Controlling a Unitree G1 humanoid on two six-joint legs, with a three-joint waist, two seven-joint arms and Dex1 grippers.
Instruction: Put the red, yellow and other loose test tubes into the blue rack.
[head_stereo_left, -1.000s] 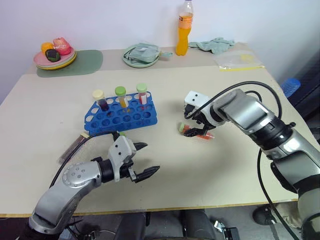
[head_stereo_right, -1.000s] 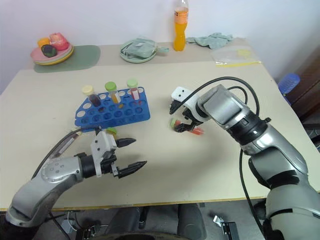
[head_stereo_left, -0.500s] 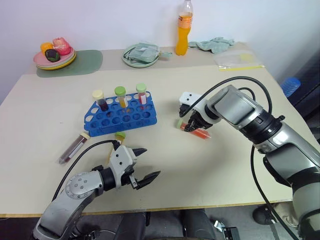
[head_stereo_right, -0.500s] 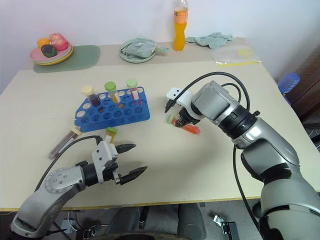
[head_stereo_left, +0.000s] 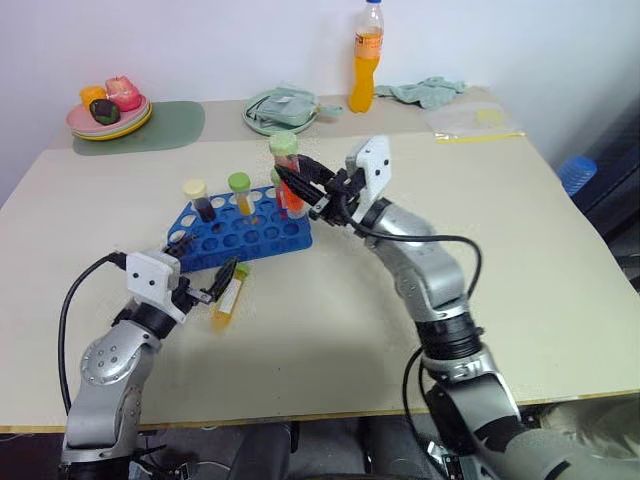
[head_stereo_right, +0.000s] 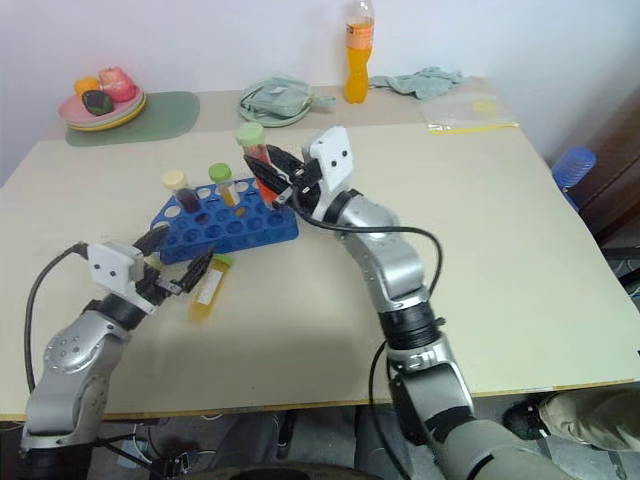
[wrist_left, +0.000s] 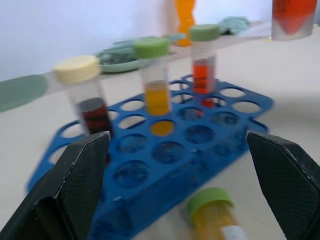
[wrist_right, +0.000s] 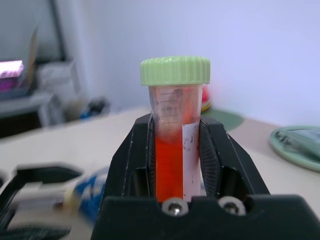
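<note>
Holding the red tube (head_stereo_left: 288, 172) upright over the blue rack (head_stereo_left: 240, 232), we are in the middle of the placing step. Our right gripper (head_stereo_left: 300, 186) has its fingers pinched on the tube's body below the green cap, and the right wrist view shows the tube seated straight between the two black pads. The tube hangs above the rack's far right corner, at about one o'clock from the rack's centre, just beside the red tube already standing (wrist_left: 203, 60) there.

Three capped tubes stand in the rack's back row: the dark one (head_stereo_left: 199, 199), the yellow one (head_stereo_left: 240, 193) and that red one. A loose yellow tube (head_stereo_left: 229, 293) lies on the surface just in front of the rack, at six o'clock from it, with its green cap toward the rack.

Our left gripper (head_stereo_left: 205, 269) sits low at seven o'clock from the rack, fingers spread wide and holding nothing, with the loose yellow tube near its right fingertip.

Next, we judge, the right arm must line the tube's tip up with a free hole and lower it straight, keeping clear of the neighbouring red tube's cap, before we let go. After that the left fingers would need to close around the yellow tube, which lies flat and may roll when touched.
</note>
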